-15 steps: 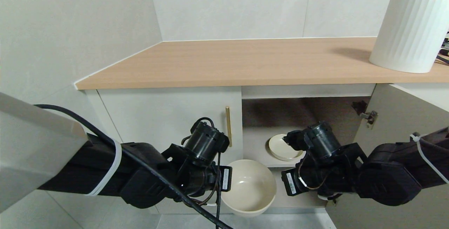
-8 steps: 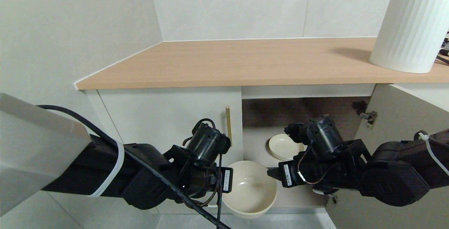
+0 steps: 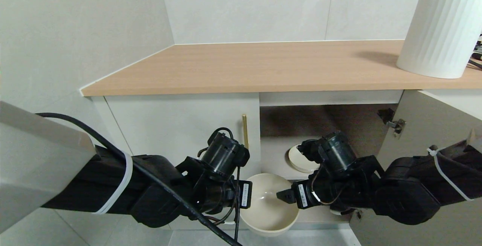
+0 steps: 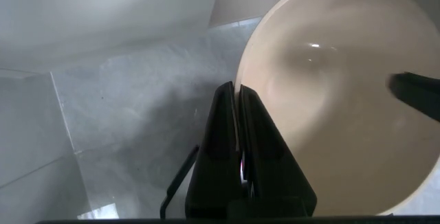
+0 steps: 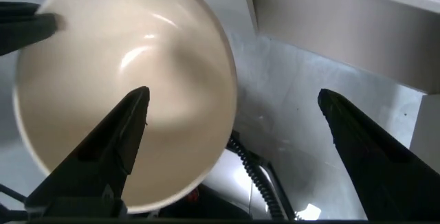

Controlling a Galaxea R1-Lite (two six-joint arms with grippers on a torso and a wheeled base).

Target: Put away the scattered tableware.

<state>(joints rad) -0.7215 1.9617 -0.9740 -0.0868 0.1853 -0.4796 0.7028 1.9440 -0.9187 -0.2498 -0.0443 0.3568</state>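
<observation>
Left gripper [image 4: 236, 90] pinched tight on the rim of the bowl [image 4: 344, 100], one finger inside and one outside. Right gripper [image 5: 232, 95] spread wide apart at the other side of the bowl, one finger [image 5: 127, 135] over the inside, the other out past the rim. Touching the bowl or not: cannot tell.

Bowl cream, round and deep, open side up. Held in the air between the two grippers, low down, just in front of the open cupboard [image 3: 324, 118] and above the grey floor [image 4: 103, 114].

Farther in, a small pale plate [image 3: 299, 162] lying flat on the cupboard shelf [image 3: 271, 150], partly hidden behind the right arm.

Cupboard door [image 3: 425, 125] on the right swung wide open. Next door [image 3: 177, 125] on the left shut, with a thin gold handle [image 3: 244, 130] standing upright near its edge.

Above both doors, a long wooden counter [image 3: 263, 65]. On its right end, a tall white ribbed tub [image 3: 440, 31]. Pale tiled wall [image 3: 244, 8] behind the counter and round the left corner.
</observation>
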